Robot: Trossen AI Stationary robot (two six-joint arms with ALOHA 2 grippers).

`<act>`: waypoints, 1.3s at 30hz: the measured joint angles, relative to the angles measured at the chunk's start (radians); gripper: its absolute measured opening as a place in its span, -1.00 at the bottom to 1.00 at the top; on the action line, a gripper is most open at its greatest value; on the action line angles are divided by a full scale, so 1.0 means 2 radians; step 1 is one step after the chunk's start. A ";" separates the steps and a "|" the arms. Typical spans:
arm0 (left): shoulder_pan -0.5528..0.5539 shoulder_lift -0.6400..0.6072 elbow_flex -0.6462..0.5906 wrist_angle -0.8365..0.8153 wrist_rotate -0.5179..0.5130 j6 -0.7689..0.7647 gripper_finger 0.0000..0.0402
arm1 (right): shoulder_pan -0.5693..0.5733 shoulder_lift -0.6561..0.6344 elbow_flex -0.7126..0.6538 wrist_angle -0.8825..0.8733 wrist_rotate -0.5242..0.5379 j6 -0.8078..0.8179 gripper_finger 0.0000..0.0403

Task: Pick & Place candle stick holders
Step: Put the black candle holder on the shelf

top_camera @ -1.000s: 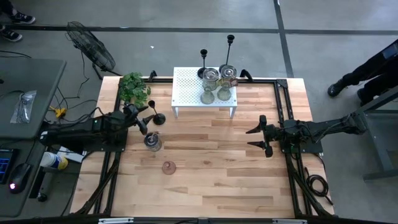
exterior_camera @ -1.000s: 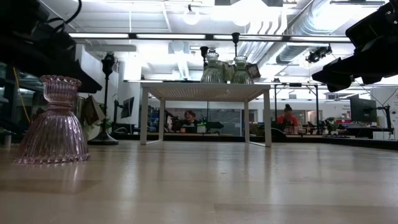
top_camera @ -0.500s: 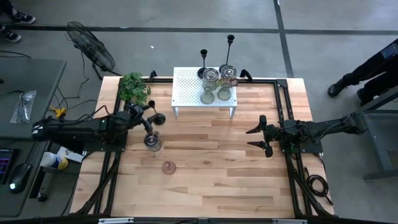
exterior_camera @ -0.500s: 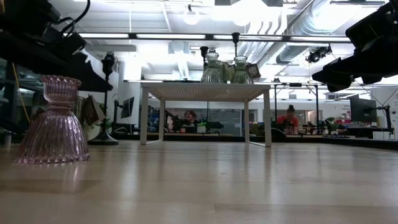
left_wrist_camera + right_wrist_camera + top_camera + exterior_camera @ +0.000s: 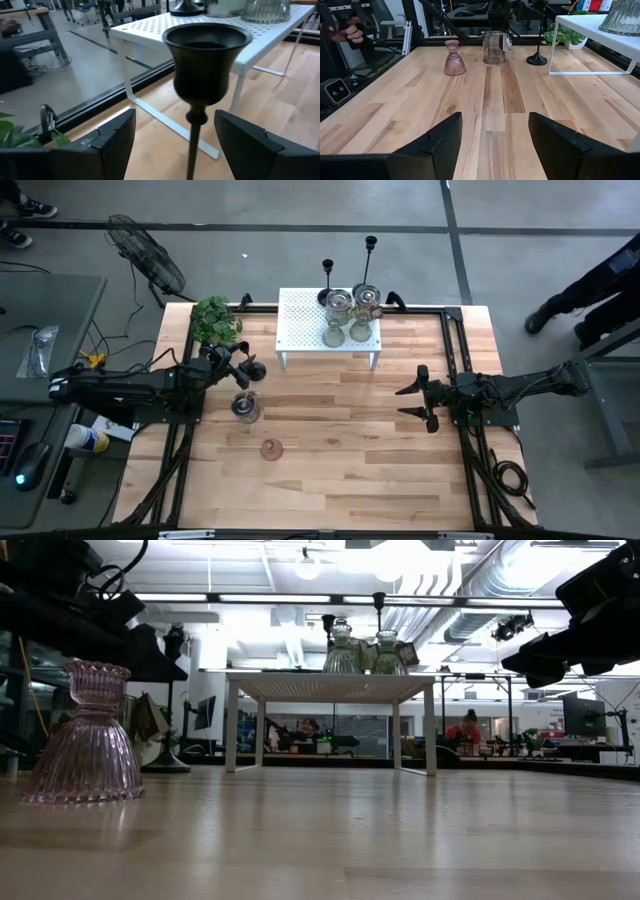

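In the high view the left gripper [image 5: 233, 364] sits left of centre, by the lower-left corner of the white shelf [image 5: 300, 320]. Its fingers [image 5: 107, 142] are spread, one either side of the stem of a black candlestick [image 5: 205, 75] without touching it — about to grasp it. That candlestick's round base [image 5: 256, 371] rests on the table [image 5: 340, 470] just right of the gripper.

Below it stands a clear glass holder [image 5: 245, 408], and lower still a pink holder [image 5: 271, 449]. On the right half of the shelf are two greenish holders [image 5: 335, 332] and two clear ones [image 5: 340, 302], with two more black candlesticks [image 5: 328, 280] at the back edge. A plant [image 5: 215, 320] fills the table's upper-left corner.

The right gripper [image 5: 415, 400] waits right of centre, jaws apart and empty.
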 joint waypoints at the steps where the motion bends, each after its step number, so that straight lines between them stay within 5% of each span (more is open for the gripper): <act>1: 0.000 0.000 0.000 -0.001 -0.001 0.000 0.29 | 0.000 0.000 0.000 0.000 0.000 0.000 0.10; 26: 0.000 0.000 0.000 -0.009 0.009 -0.023 -0.92 | 0.000 0.000 0.000 0.000 0.000 0.000 0.10; 39: 0.000 0.000 0.032 -0.020 -0.025 -0.020 -0.96 | 0.000 0.000 0.000 0.000 0.000 0.000 0.10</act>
